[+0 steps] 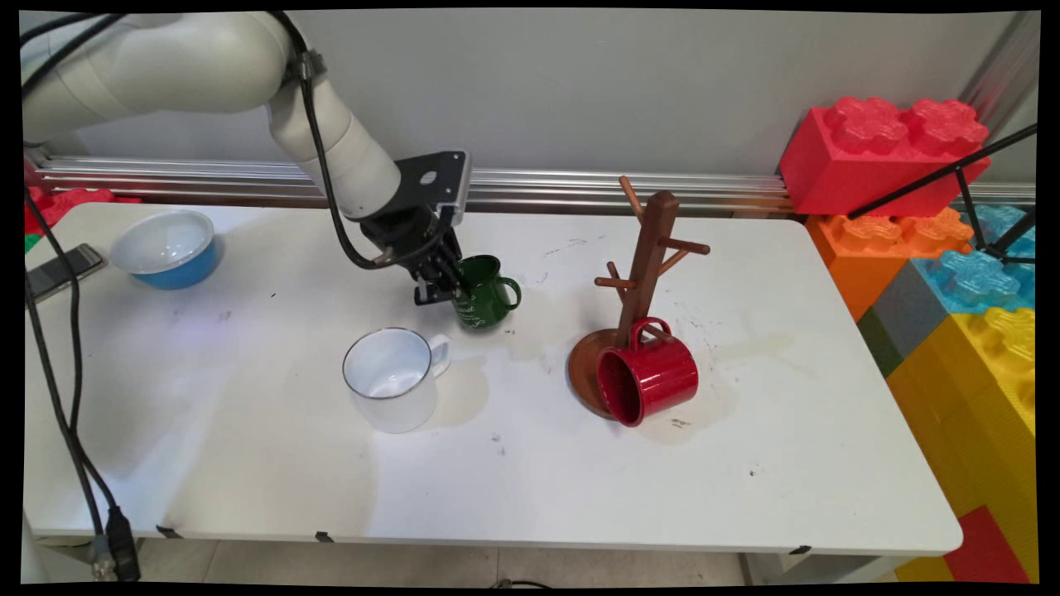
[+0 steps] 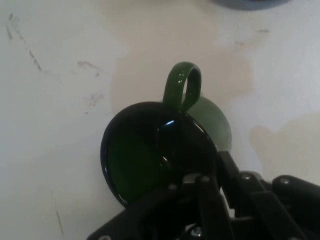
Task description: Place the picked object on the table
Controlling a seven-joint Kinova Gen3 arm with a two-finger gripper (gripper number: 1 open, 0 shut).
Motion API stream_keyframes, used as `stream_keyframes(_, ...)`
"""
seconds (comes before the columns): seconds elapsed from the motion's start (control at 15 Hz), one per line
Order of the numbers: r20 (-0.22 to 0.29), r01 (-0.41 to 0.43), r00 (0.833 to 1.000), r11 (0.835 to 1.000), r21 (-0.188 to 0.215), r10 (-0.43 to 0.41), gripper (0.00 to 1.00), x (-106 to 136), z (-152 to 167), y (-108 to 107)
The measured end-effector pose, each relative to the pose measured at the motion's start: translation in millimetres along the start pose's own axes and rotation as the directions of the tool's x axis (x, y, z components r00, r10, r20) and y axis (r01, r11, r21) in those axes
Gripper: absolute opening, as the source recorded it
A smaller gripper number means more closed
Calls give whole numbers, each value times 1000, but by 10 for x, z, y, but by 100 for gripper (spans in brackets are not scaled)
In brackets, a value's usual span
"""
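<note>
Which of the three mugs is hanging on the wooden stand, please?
The red mug: it hangs by its handle from the mug tree, mouth sideways. The white mug and green mug are not on it.

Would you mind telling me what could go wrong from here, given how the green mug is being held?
The gripper seems to grip the green mug by its rim alone, and the mug looks tilted, so it might slip or swing. The white mug stands close below; a drop could strike it.
</note>
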Motion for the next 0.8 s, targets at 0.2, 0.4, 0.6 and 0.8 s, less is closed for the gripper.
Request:
stream_keyframes(0.2,4,-19,1000,1000,17,19,0,37,82,53)
stream_keyframes(0.4,12,-35,999,999,31,35,0,52,154,99)
stream_keyframes(0.6,21,-53,998,998,41,52,0,50,212,145)
stream_keyframes(0.8,26,-72,997,996,48,70,0,50,257,186)
